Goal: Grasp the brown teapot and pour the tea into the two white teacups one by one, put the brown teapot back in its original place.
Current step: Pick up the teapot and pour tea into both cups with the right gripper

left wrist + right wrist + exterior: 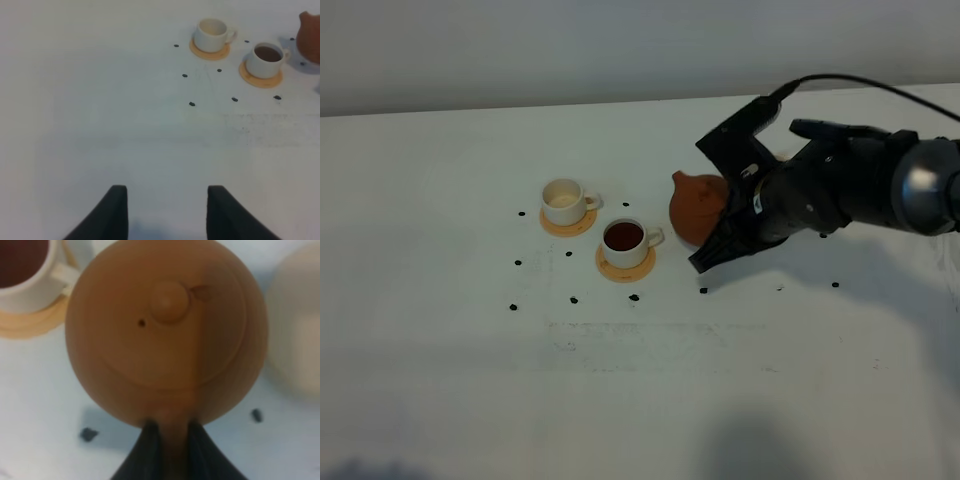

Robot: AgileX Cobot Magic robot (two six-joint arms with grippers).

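Right gripper (171, 445) pinches the brown teapot (165, 330) by its loop handle (172, 422), just beside the tea-filled cup (624, 238). Left gripper (167, 210) has its jaws spread and empty. The clay looks heavy, smooth and breakable; the handle grips best.

The right arm (860, 185) reaches in from the right, wrist angled downward, its right gripper (172, 427) clamped tight on the brown teapot (165, 330) handle. The left gripper (167, 195) hangs high, dark fingers (117, 210) spread apart.
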